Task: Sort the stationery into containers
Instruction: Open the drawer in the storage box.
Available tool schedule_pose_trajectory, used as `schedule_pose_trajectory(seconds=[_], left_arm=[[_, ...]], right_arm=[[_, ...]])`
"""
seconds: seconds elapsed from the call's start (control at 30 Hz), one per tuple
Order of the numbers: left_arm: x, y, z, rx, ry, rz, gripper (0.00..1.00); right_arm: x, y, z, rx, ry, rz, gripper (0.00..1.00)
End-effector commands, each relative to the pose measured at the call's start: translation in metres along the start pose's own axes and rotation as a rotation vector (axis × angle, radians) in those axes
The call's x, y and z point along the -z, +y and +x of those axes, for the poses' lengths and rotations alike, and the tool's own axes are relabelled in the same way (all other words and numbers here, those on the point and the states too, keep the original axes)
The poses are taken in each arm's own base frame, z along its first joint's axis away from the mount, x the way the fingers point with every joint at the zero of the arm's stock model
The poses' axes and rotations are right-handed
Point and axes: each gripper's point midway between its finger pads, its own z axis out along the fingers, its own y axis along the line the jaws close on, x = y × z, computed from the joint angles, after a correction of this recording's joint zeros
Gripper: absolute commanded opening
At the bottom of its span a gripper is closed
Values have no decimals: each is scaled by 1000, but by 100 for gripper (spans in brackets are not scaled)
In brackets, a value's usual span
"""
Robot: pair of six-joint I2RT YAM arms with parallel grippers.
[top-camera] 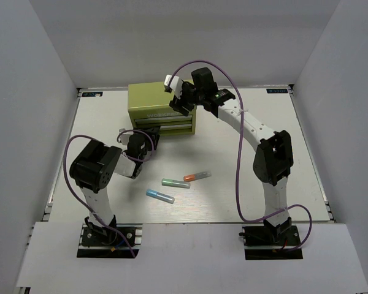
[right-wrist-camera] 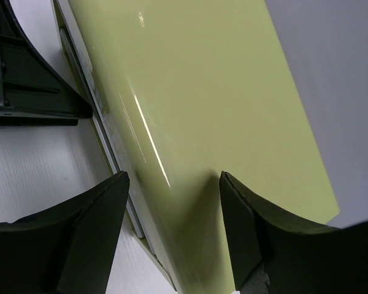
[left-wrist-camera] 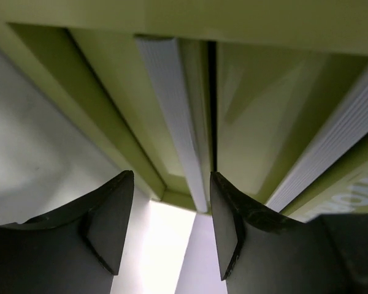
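Jaws parted and empty, the left end effector [left-wrist-camera: 170,177] should pinch the drawer handle [left-wrist-camera: 172,122] on the chest [top-camera: 148,98] squarely (right end effector [right-wrist-camera: 173,177], likewise open and empty, bracing at 1 o'clock).

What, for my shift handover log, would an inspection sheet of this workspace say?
Surface: white table, flat.
Job's things: olive chest at the far middle; orange marker, green marker and blue marker lie loose in front of it.
Clutter: nothing seen.
Grippers: left tool open at the chest's drawer front; right tool open above the chest's top.
Cables: purple cables loop off both arms, none across the markers.
Surroundings: plain white walls on three sides.
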Motion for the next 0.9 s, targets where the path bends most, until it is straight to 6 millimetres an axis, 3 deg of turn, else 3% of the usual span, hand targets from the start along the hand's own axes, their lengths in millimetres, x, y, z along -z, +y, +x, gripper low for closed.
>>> schedule_pose_trajectory(seconds=[0.0, 0.37, 0.87], left_arm=[[-6, -33, -9, 49, -42, 115, 62], [-15, -32, -15, 96, -77, 135, 61], [-32, -27, -21, 98, -128, 131, 41]], right_arm=[[2, -8, -2, 12, 5, 16, 66], [-4, -5, 11, 0, 47, 10, 66], [-6, -1, 23, -12, 81, 0, 64]])
